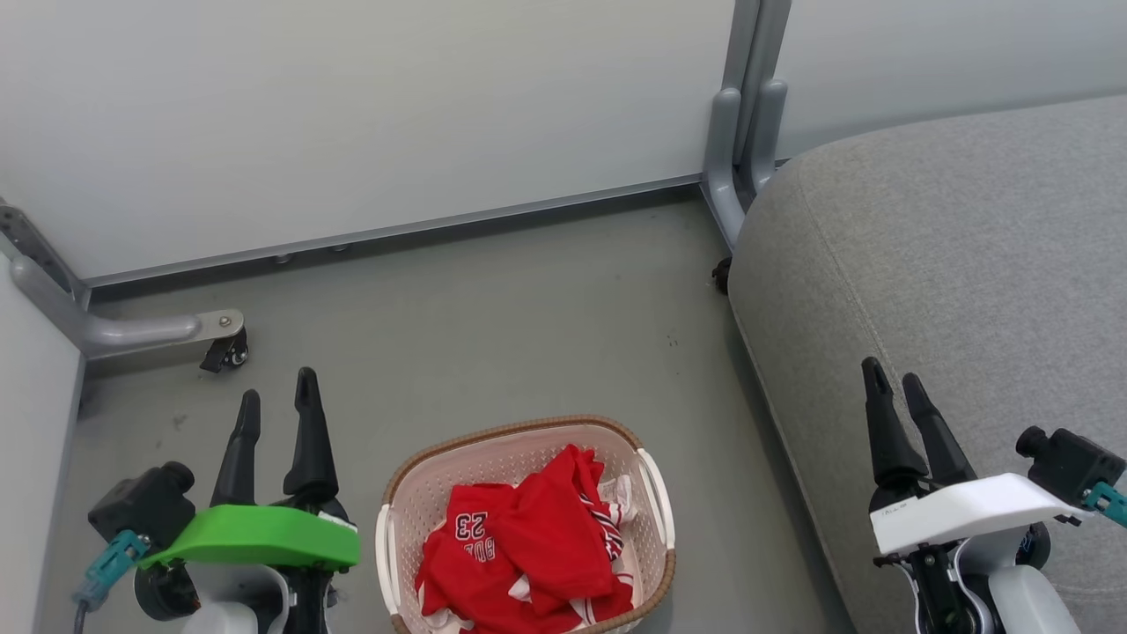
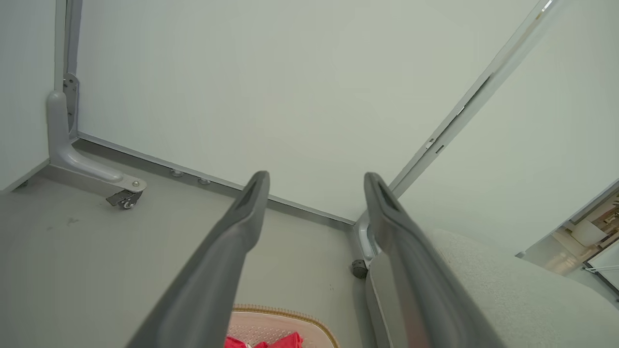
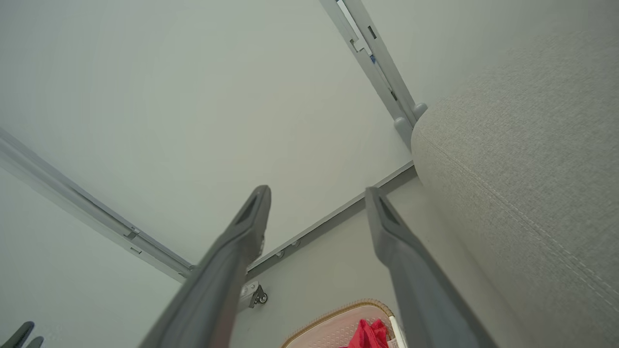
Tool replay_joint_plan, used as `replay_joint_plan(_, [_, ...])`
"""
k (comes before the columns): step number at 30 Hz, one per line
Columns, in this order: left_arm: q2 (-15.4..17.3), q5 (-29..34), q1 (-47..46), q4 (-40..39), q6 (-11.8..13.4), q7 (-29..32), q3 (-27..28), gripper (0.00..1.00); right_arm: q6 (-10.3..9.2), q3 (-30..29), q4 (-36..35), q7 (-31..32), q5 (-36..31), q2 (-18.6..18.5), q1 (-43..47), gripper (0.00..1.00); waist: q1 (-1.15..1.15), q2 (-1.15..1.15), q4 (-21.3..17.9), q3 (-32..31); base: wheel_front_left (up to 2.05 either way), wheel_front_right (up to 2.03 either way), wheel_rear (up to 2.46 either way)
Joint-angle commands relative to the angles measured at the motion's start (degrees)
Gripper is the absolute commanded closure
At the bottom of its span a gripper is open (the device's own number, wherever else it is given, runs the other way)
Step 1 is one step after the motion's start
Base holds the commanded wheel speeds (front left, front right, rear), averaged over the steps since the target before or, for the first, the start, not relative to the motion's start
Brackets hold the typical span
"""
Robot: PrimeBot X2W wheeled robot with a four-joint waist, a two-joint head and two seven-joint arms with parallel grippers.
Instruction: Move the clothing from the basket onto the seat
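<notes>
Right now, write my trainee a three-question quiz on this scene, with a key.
1. True or false: the clothing lies inside the basket.
2. Pick one: the seat stands on which side of the basket? A. the robot's left. B. the robot's right. C. under it.
3. Fill in the blank: the left gripper and the right gripper both have their jaws ____ and hold nothing.

Key: 1. True. 2. B. 3. open.
</notes>
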Motion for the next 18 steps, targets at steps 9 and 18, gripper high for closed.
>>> replay_joint_plan(9, [0.45, 8.94, -0.42, 0.09, 0.95, -1.7, -1.7, 0.0, 0.03, 1.11, -0.91, -1.86, -7.3, -0.44, -0.61, 0.0, 0.0, 0.0, 0.3, 0.04, 0.0, 0.0, 0.0])
replay_joint_plan(18, [0.51, 15.04, -0.38, 0.27, 1.64, -3.08, -3.0, 0.0, 0.03, 2.08, -0.37, -3.2, -13.91, -0.49, -0.57, 0.0, 0.0, 0.0, 0.72, -0.03, 0.0, 0.0, 0.0])
